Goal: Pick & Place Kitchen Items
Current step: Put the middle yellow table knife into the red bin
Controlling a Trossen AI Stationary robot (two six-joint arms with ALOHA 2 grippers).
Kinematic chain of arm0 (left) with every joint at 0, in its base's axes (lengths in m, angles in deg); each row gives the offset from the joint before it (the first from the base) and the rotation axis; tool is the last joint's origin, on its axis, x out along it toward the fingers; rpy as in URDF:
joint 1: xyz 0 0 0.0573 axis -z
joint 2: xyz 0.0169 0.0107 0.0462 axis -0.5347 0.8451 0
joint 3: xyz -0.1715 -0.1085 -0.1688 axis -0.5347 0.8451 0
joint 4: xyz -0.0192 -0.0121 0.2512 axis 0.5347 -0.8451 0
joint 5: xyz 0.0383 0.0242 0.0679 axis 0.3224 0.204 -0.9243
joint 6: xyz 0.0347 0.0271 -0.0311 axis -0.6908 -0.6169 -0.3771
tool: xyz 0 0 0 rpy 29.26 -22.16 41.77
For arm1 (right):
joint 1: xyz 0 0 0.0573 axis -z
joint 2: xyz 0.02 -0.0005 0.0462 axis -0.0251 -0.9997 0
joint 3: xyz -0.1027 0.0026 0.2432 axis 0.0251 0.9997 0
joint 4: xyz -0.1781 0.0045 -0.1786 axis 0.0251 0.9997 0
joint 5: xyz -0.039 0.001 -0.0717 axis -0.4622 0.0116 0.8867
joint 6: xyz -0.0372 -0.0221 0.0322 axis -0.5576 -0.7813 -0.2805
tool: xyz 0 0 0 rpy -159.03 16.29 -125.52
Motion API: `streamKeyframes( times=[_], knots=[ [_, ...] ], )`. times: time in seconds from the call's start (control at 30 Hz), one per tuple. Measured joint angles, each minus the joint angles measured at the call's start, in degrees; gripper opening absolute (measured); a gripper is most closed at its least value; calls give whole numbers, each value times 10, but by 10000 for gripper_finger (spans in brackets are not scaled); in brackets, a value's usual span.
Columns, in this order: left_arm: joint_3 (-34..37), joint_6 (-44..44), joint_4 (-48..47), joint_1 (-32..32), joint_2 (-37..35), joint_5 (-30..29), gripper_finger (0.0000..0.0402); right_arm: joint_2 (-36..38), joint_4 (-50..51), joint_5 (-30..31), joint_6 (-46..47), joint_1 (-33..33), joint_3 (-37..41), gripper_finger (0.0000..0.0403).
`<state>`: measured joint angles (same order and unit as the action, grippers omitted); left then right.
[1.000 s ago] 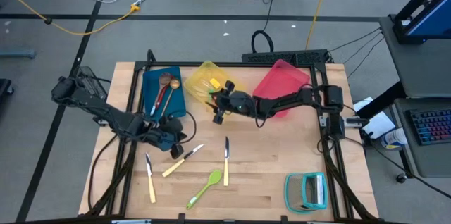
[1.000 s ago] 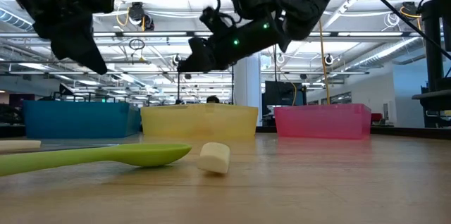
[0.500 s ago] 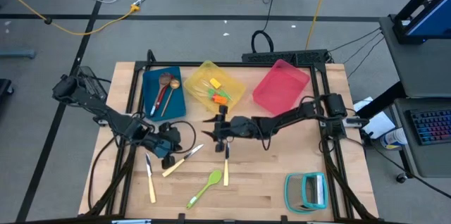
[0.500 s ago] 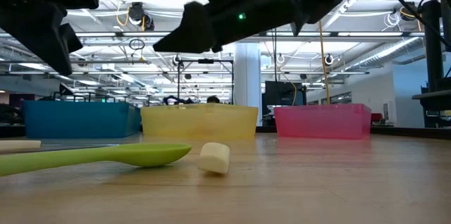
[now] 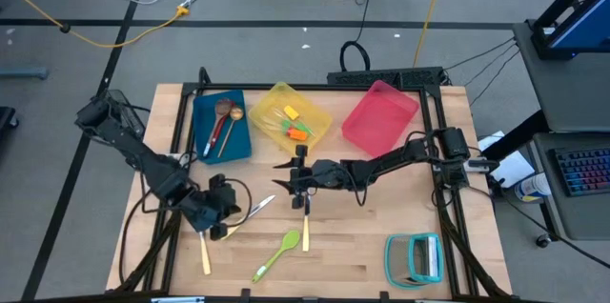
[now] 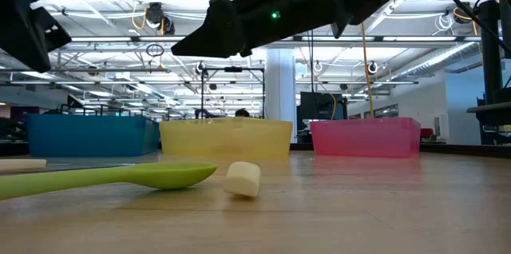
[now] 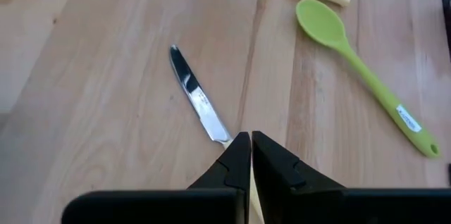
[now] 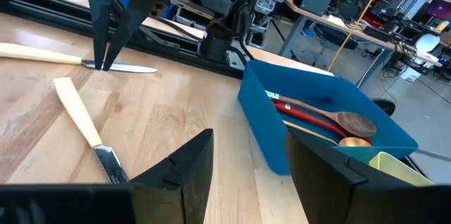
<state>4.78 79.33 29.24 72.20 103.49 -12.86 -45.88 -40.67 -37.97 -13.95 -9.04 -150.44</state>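
Three cream-handled knives and a lime-green spoon lie flat on the wooden table. My left gripper is shut and hangs above the middle knife, over the place where its blade meets its handle; the low view shows it well above the table. My right gripper is open and nearly level, pointing toward the table's left. It hovers over the blade end of the right knife with nothing between its fingers. The left knife lies near the front edge.
At the back stand a blue bin holding wooden, red and brass spoons, a yellow bin holding small orange and green utensils, and a pink bin. A teal-framed rack stands at the front right.
My right gripper has swung from over the yellow bin toward the table's near edge, stopped above the right knife, and stayed open. My left gripper, still shut, has gone toward the near edge and now covers the middle knife's handle in the high view.
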Motion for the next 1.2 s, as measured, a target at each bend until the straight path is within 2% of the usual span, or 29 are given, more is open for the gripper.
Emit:
streamKeyframes(
  times=[0.2,0.33,0.53,0.63,0.8,1.07,1.2],
  knots=[
    [0,1,-2,28,0,-13,17,1,2,0,26,-6,4,165],
    [0,14,-2,59,1,-44,17,1,3,0,40,-6,14,165],
    [0,20,-1,130,36,-136,17,1,3,0,50,-7,24,165],
    [0,21,-1,161,69,-164,17,1,3,0,58,-7,27,165],
    [0,32,3,174,115,-147,17,1,2,1,58,-7,28,165],
    [0,37,36,142,119,-137,17,1,-6,1,58,-7,28,164],
    [0,60,27,128,119,-87,27,1,-6,1,59,-7,28,165]
  ],
)
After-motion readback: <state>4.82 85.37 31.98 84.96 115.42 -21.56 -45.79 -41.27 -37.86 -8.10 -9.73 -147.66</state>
